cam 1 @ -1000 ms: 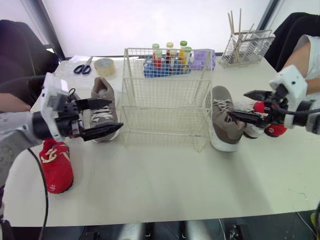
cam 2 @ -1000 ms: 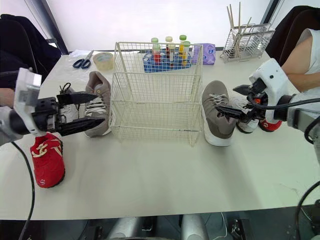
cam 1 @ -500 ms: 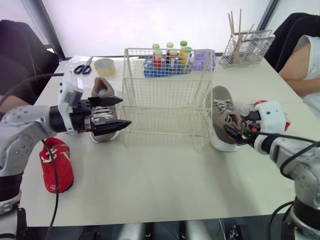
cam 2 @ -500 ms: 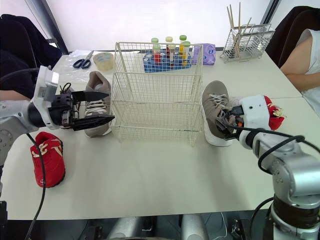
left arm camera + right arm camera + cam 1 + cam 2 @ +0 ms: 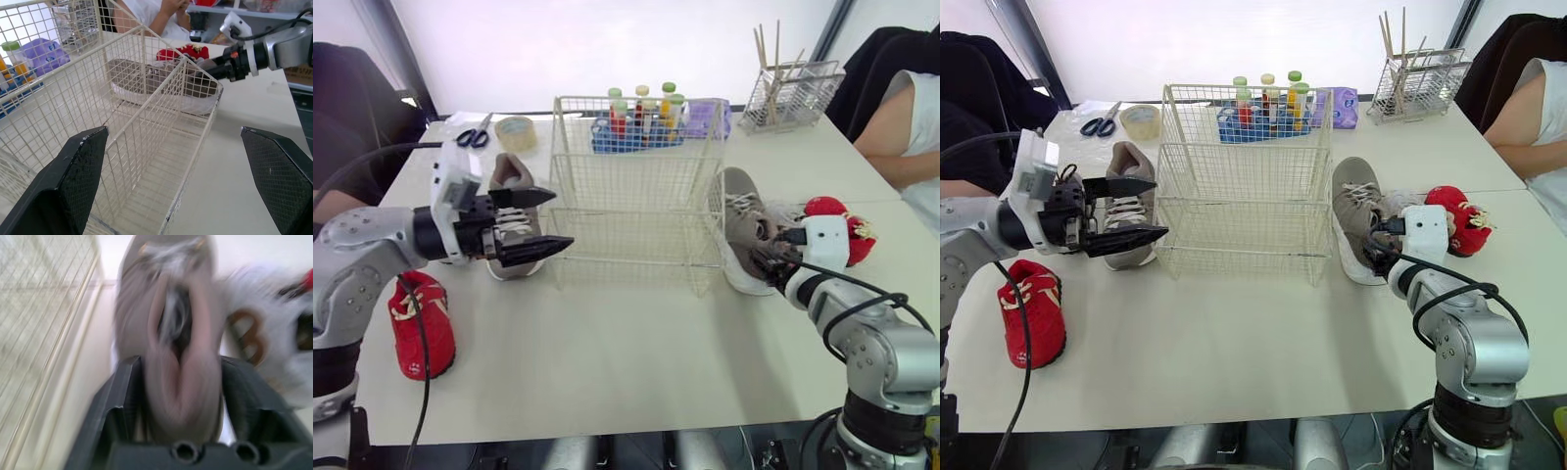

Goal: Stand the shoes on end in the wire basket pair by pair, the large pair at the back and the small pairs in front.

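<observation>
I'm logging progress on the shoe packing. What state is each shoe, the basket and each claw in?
wire basket: upright, empty
left grey shoe: on its sole, outside the basket
right grey shoe: on its sole, outside the basket
left red shoe: on the table
right red shoe: on the table
left claw: open, empty
right claw: at right grey shoe's heel; grip unclear

Head stereo pair set high, angled forward and down over the desk (image 5: pixel 636 362), both eyes sharing the wire basket (image 5: pixel 1249 181), left wrist camera near the basket, facing through its mesh to the grey shoe (image 5: pixel 146 78), right wrist camera hard against that same shoe.
</observation>
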